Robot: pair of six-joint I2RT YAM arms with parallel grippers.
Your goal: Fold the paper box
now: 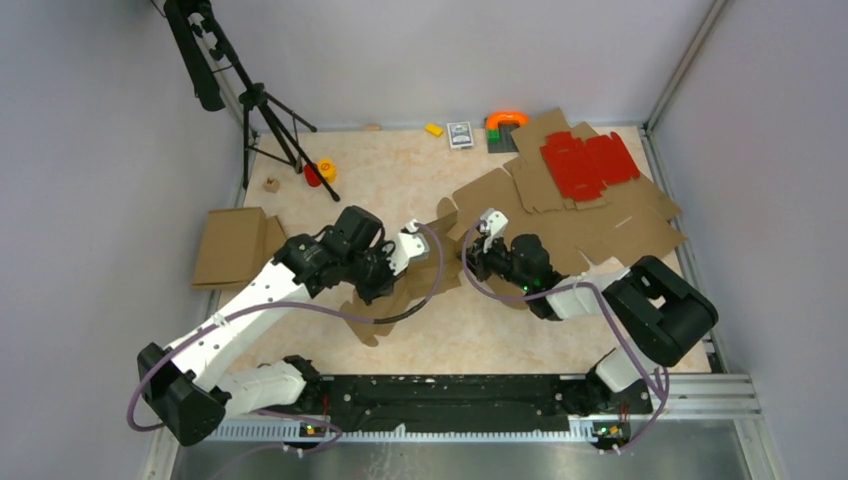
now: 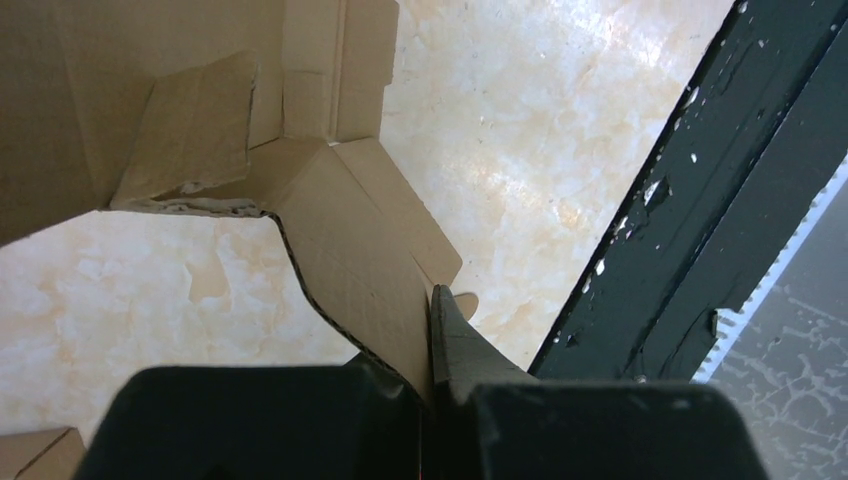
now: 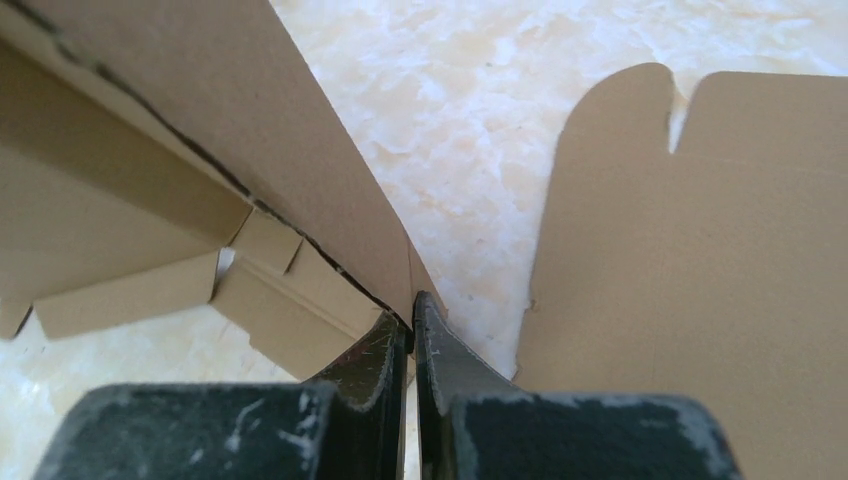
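left fingers clamp paper box, right fingers too — arms hide its middle

White arm links meet black joints, with purple cables and scuffed black claw fingers.

— What does the paper box look like?
— Plain brown cardboard, die-cut, with creased panels, small side flaps and torn-looking corrugated edges.
— Where is it?
— Centre of the top frame, half opened, its panels tilted up off the desk.
— Loose?
— No. The left claw pinches one edge, and the right claw pinches another.
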